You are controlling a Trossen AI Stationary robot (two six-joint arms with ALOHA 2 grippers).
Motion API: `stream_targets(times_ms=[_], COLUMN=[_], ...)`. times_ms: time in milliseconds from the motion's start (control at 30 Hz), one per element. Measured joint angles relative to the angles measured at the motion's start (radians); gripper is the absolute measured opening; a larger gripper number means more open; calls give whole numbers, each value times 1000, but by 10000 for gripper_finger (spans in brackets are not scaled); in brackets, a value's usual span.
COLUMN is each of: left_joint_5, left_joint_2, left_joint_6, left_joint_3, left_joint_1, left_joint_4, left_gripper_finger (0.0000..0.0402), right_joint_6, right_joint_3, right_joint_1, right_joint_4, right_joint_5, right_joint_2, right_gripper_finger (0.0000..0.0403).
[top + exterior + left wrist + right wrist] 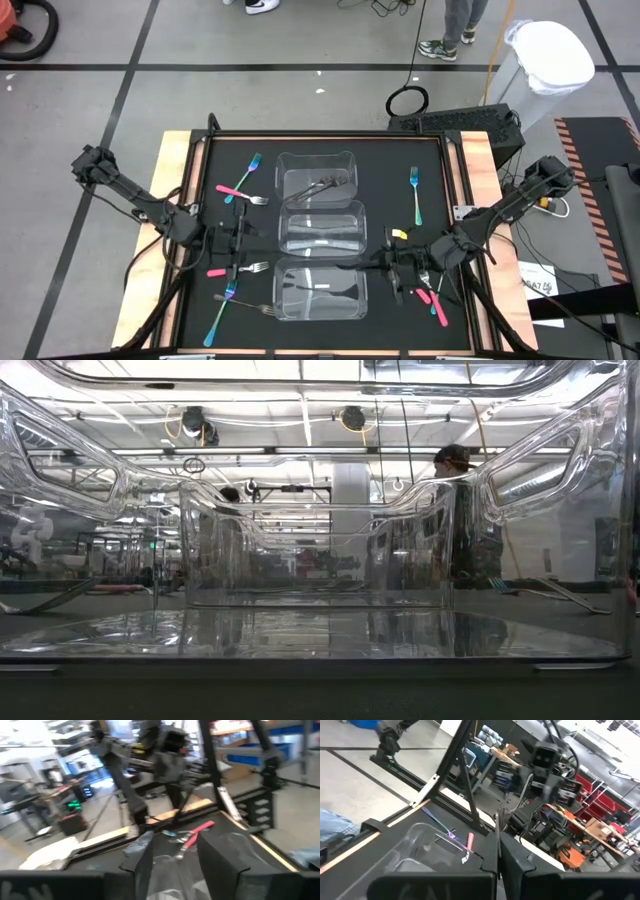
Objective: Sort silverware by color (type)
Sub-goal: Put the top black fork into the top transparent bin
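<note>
Three clear containers sit in a row down the middle of my worktop [200, 160]. The far container [317, 180] holds dark grey forks [322, 186], and the near container [320, 291] seems to hold something dark (too faint to name). The middle container [322, 229] looks bare. Most forks lie loose, so sorting has hardly begun: a teal fork [415, 194] right of the far container, pink and teal ones to its left, more left and right of the near container.

My left claw [243, 238] hangs just left of the middle container, fingers apart, nothing between them. My right claw [388, 260] hangs just right of it, fingers closed on a thin metal fork. The containers' walls crowd both claws; the outer strips give room
</note>
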Motion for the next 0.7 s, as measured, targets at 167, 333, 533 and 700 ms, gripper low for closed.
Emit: stream_targets(times_ms=[167, 333, 533, 700], left_joint_5=[-42, -129, -68, -58], left_joint_2=[20, 36, 44, 44], left_joint_6=[8, 11, 12, 13], left_joint_3=[0, 0, 0, 0], left_joint_1=[-31, -30, -31, -26], left_joint_4=[1, 20, 21, 23], left_gripper_finger=[222, 256, 258, 258], right_joint_6=[23, 78, 107, 123], right_joint_3=[0, 0, 0, 0], right_joint_1=[-48, -90, -114, -123], right_joint_4=[-16, -19, -38, -52], right_joint_5=[-89, -158, -158, -158], right_joint_2=[0, 7, 7, 7], right_gripper_finger=[0, 0, 0, 0])
